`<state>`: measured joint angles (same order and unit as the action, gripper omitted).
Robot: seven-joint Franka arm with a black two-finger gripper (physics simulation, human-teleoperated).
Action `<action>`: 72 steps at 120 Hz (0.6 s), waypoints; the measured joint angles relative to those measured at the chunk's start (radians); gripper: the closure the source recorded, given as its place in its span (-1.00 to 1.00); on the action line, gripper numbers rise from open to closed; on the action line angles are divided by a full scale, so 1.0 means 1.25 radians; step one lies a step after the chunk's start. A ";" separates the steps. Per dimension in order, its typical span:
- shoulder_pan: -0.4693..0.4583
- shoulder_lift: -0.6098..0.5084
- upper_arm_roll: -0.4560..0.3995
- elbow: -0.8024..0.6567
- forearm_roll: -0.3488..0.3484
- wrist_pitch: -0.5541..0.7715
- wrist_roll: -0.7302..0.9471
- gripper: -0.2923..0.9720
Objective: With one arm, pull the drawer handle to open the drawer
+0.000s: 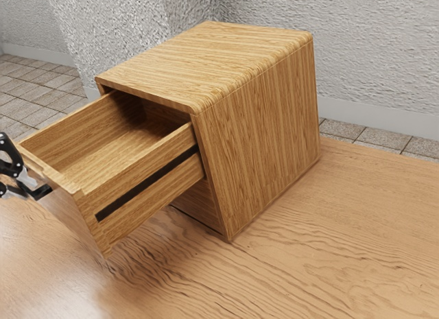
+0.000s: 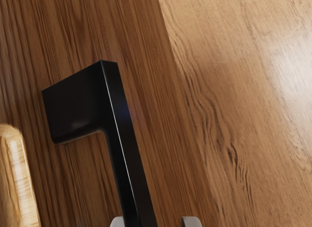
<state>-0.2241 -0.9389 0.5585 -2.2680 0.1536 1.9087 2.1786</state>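
Observation:
The wooden drawer (image 1: 110,154) stands pulled far out of the cabinet (image 1: 254,127), its inside bare. Its front faces the exterior view's left, where my gripper (image 1: 29,187) reaches in at the drawer's front edge. In the wrist view the black L-shaped handle (image 2: 117,139) stands off the drawer front (image 2: 58,41). Its bar runs down between the two grey fingertips (image 2: 191,221) of my gripper (image 2: 154,222). One fingertip lies against the bar and the other stands apart from it, so the gripper is open around the handle.
The cabinet sits on a broad wooden tabletop (image 1: 329,250) that stretches toward the exterior view's right and front. A rough grey wall (image 1: 370,44) and tiled floor (image 1: 34,92) lie behind. A dark rail slot (image 1: 144,185) runs along the drawer's side.

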 joint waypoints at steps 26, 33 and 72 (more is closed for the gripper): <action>0.011 0.000 -0.014 0.017 0.007 -0.015 -0.006 0.21; 0.014 0.001 -0.019 0.035 0.008 -0.025 -0.007 0.18; -0.044 0.617 -0.189 0.799 -0.060 -0.435 -0.258 -0.27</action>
<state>-0.2786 -0.1680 0.3224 -1.2699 0.0783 1.3646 1.8562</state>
